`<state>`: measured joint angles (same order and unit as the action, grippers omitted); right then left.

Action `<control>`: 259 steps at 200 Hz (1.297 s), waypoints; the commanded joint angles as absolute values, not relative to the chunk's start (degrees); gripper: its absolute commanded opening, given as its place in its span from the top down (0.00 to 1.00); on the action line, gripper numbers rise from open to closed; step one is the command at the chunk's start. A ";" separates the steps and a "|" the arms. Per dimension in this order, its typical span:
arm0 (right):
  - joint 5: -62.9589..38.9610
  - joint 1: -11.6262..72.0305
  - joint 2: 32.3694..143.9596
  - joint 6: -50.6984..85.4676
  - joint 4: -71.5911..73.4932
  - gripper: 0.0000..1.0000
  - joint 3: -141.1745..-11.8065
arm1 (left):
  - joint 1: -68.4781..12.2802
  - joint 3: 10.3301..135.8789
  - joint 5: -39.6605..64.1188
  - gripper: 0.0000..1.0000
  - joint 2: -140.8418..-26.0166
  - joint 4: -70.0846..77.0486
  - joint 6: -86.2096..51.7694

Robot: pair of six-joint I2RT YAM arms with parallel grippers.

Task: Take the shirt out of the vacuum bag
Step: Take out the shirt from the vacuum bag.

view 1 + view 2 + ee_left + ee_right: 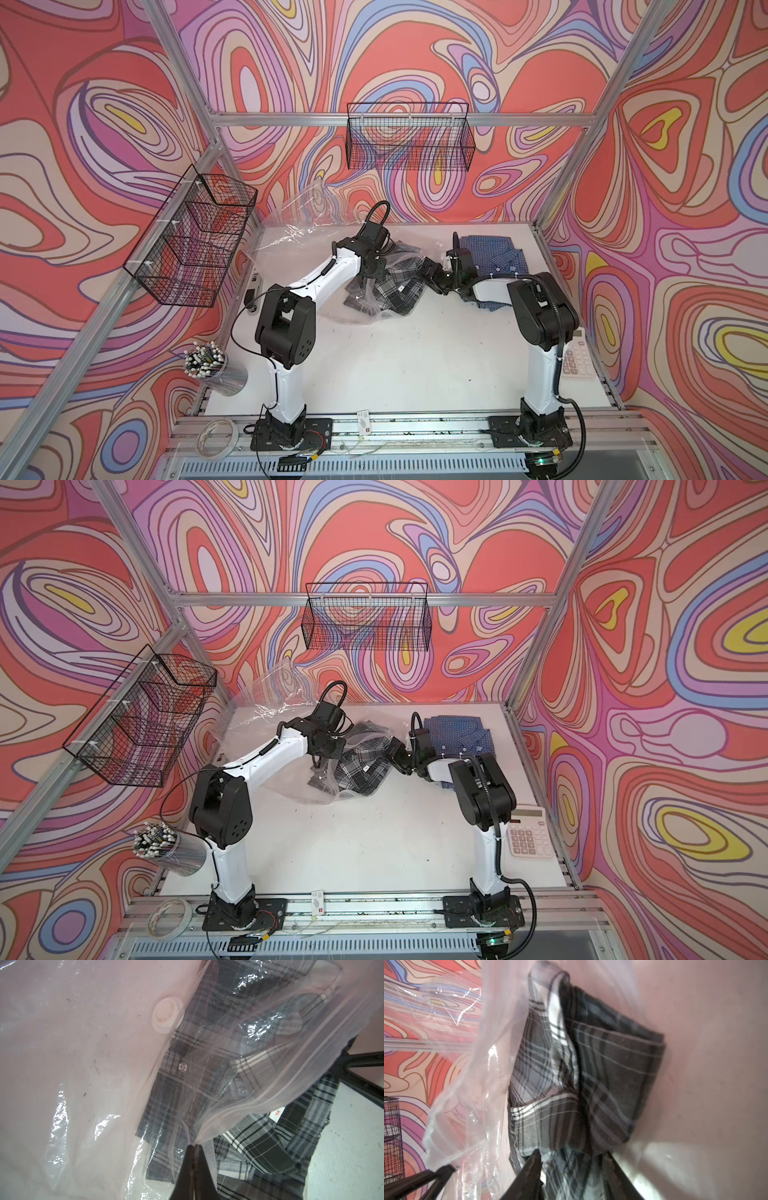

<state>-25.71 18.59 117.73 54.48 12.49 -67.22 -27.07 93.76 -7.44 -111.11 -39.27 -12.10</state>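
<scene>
Now the left claw (194, 1146) pinches the vacuum bag (62, 1053) by its zip edge; the right claw (574, 1160), nearer the shirt (591, 1084), straddles its cloth, whether gripping I cannot tell.

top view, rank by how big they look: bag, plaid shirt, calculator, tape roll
1. bag
2. plaid shirt
3. calculator
4. tape roll, slightly smaller than the calculator, though nearer the camera

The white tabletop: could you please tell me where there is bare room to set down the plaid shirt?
The near middle of the white tabletop is bare, bordered by the grey plaid shirt behind, the left arm and right arm at the sides. The far half is crowded: crinkly transparent vacuum bag, blue checked shirt; a white calculator sits at the right edge, beside the right arm.
</scene>
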 commanded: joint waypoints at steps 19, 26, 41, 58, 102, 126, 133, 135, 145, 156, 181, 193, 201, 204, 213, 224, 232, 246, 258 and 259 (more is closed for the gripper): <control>-23.04 19.86 121.60 58.33 12.47 0.50 -69.46 | -27.22 93.77 -7.03 1.00 -111.42 -38.06 -12.51; -22.67 20.10 122.08 58.58 12.64 0.52 -69.84 | -27.21 93.76 -7.20 1.00 -111.36 -38.03 -12.33; -21.81 20.43 123.22 59.08 12.66 0.61 -70.64 | -27.24 93.68 -7.29 1.00 -111.27 -38.12 -12.29; -21.07 20.47 123.84 59.55 12.66 0.72 -71.08 | -27.22 93.58 -7.51 1.00 -111.10 -38.15 -12.22; -20.24 20.46 120.36 54.65 4.32 1.00 -74.47 | -27.24 92.70 -8.11 1.00 -110.98 -37.55 -12.11; -18.98 20.43 116.88 49.72 -5.01 1.00 -78.57 | -27.21 92.73 -7.82 1.00 -111.41 -37.31 -12.30; -18.46 20.35 116.11 48.14 -7.97 1.00 -79.70 | -27.15 92.80 -7.94 1.00 -111.41 -37.15 -12.23; -18.28 20.38 115.86 47.74 -8.85 1.00 -79.93 | -27.11 92.77 -8.07 1.00 -111.44 -37.13 -12.22; -17.57 20.26 114.86 45.67 -12.45 1.00 -81.01 | -27.12 92.77 -8.17 1.00 -111.48 -37.14 -12.17; -16.59 20.20 113.99 43.80 -15.35 1.00 -81.19 | -27.03 92.80 -8.13 1.00 -111.66 -37.10 -12.04; -17.58 19.51 113.29 43.92 -13.35 0.97 -77.55 | -27.01 92.87 -7.69 1.00 -111.92 -37.07 -12.17; -19.35 19.33 113.63 45.70 -8.66 0.87 -74.68 | -27.01 93.22 -7.40 1.00 -112.04 -37.24 -12.22; -20.18 19.33 114.00 46.89 -5.09 0.76 -72.97 | -26.99 93.44 -7.36 1.00 -112.06 -37.39 -12.22; -20.64 19.29 114.27 47.57 -4.33 0.72 -72.40 | -27.06 93.60 -7.38 1.00 -112.07 -37.48 -12.17; -22.74 19.29 115.00 49.23 -0.72 0.64 -70.96 | -27.02 93.90 -7.54 1.00 -112.15 -37.84 -12.04; -24.20 19.34 115.50 50.90 3.25 0.56 -69.26 | -27.00 93.99 -8.05 1.00 -111.77 -38.23 -11.72; -25.20 19.34 115.99 52.34 6.47 0.52 -67.77 | -27.00 93.87 -8.39 1.00 -111.54 -38.26 -11.52; -25.88 19.34 116.54 53.93 10.77 0.49 -65.75 | -26.98 93.94 -8.81 1.00 -111.31 -38.52 -11.41; -25.92 19.33 116.63 54.42 12.76 0.49 -64.83 | -27.02 93.92 -8.66 1.00 -111.35 -38.54 -11.45; -25.93 19.33 116.68 54.46 12.93 0.49 -64.76 | -27.00 93.89 -8.64 1.00 -111.35 -38.56 -11.44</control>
